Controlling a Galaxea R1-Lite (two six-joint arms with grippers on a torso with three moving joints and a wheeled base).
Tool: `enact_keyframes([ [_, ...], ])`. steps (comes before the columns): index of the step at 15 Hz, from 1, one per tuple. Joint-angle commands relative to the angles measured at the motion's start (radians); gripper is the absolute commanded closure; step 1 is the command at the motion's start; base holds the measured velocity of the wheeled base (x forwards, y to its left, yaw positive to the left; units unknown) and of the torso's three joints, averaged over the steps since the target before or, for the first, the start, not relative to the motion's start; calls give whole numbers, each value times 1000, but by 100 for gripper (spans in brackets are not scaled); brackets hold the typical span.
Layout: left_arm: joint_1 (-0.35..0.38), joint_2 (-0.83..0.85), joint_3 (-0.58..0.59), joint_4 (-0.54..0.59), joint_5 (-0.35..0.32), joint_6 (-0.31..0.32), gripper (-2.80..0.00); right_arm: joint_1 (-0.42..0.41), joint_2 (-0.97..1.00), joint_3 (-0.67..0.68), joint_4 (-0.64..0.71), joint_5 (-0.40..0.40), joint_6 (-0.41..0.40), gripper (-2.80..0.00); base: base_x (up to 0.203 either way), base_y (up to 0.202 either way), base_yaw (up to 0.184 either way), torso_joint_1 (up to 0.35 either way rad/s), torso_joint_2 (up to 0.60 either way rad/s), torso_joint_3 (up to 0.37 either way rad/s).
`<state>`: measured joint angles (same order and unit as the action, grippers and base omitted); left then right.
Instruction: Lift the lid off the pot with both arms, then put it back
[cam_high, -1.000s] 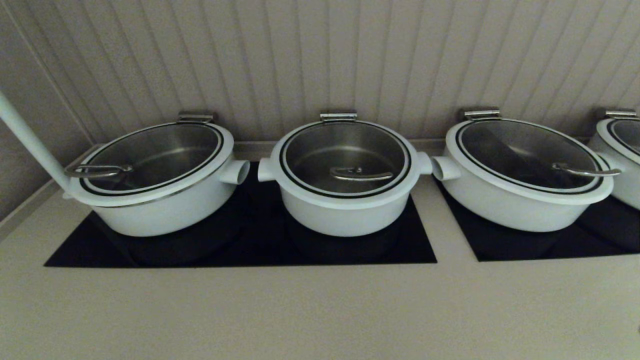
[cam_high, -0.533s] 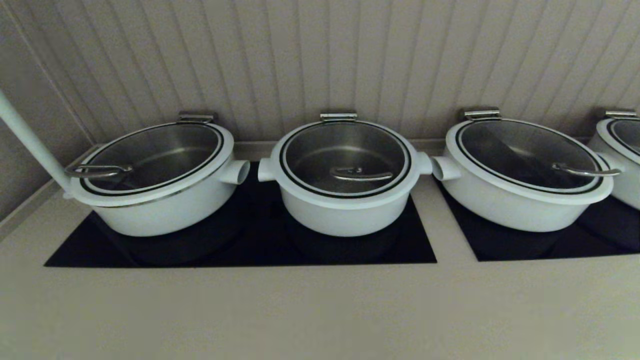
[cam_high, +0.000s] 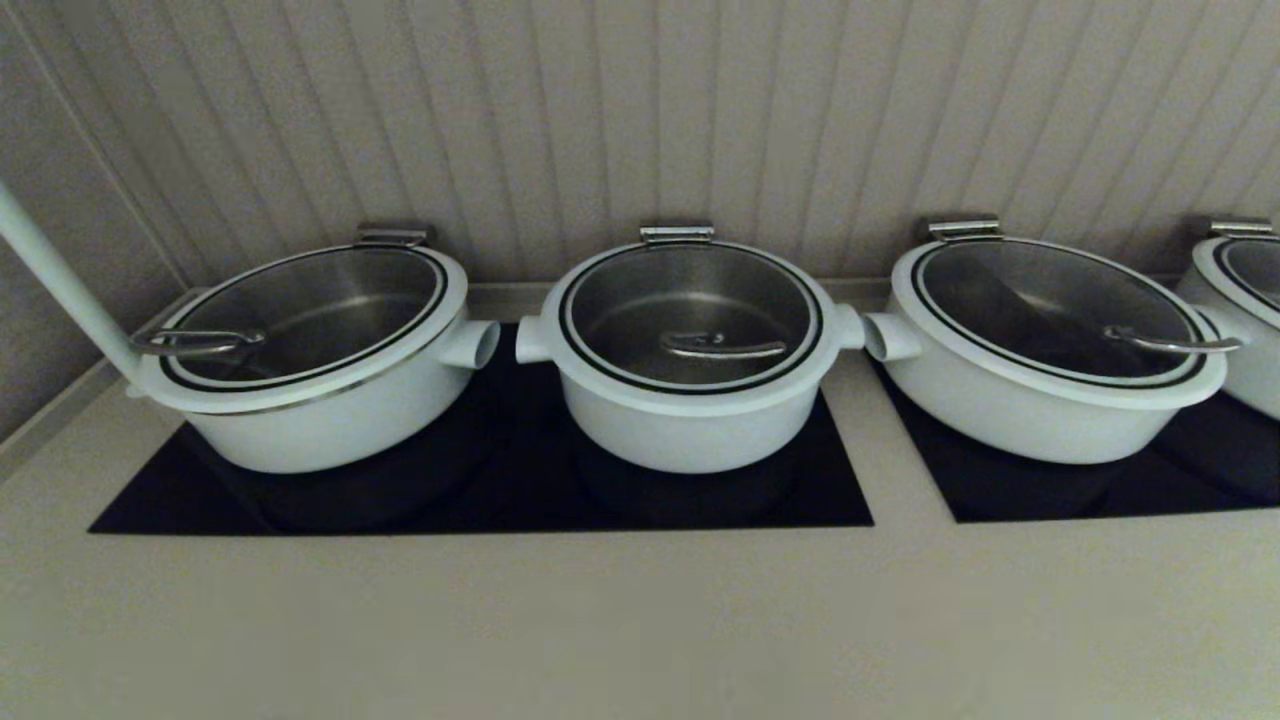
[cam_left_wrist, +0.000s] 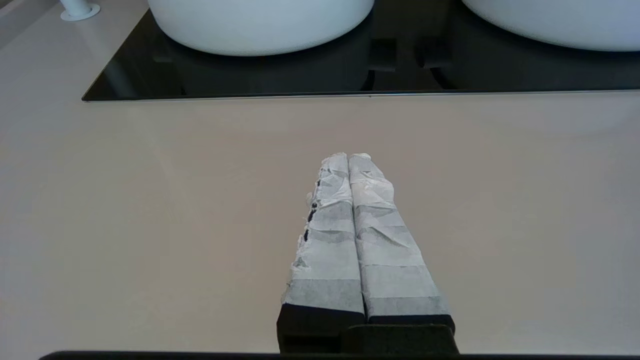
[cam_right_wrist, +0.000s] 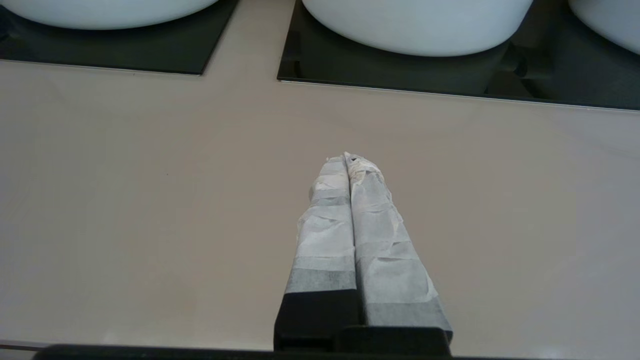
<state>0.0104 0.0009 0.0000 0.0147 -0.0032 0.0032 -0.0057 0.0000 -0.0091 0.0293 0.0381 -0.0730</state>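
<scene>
The pot (cam_high: 690, 432) stands in the middle of the row on a black cooktop, white with a stub handle on each side. The lid (cam_high: 620, 300) sits closed on it, its steel handle (cam_high: 722, 348) toward the front edge. Neither arm shows in the head view. My left gripper (cam_left_wrist: 348, 156) is shut and empty, hovering over the beige counter in front of the cooktop; the pot's base (cam_left_wrist: 550, 22) shows ahead of it. My right gripper (cam_right_wrist: 347, 157) is also shut and empty over the counter, with the pot's base (cam_right_wrist: 100, 10) ahead.
A wider white pot (cam_high: 310, 400) with a glass lid stands left of the pot, another (cam_high: 1040, 400) to its right, and a further one (cam_high: 1245, 300) at the far right. A white pole (cam_high: 60, 280) rises at the left. A ribbed wall runs behind the pots.
</scene>
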Motion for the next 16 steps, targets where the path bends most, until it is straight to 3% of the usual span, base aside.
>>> enact_keyframes([
  [1,0,1,0,0,0,0,0,0,0,0,0,0,-1,0,0,0,0,0,0,0],
  [9,0,1,0,1,0,0,0,0,0,9,-27,-1,-10,0,0,0,0,0,0,0],
  [16,0,0,0,0,0,0,0,0,0,9,-31,-23,44,0,0,0,0,0,0,0],
])
